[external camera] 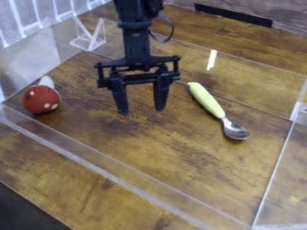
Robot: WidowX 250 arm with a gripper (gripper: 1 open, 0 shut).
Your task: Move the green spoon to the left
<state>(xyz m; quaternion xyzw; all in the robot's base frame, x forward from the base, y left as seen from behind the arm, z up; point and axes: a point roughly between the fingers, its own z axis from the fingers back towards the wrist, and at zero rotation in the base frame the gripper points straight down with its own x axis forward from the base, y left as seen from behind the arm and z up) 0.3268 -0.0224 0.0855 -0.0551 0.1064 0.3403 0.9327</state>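
While the jaws are held spread above the wooden tabletop, nothing pinched, the green spoon is seen lying to their right in the camera view, bowl nearest the viewer; the mushroom toy is noted at far left.

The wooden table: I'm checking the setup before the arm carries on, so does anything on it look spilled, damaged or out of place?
Nothing stands out: the green spoon lies flat, the mushroom toy sits by the clear wall, and no spill shows.
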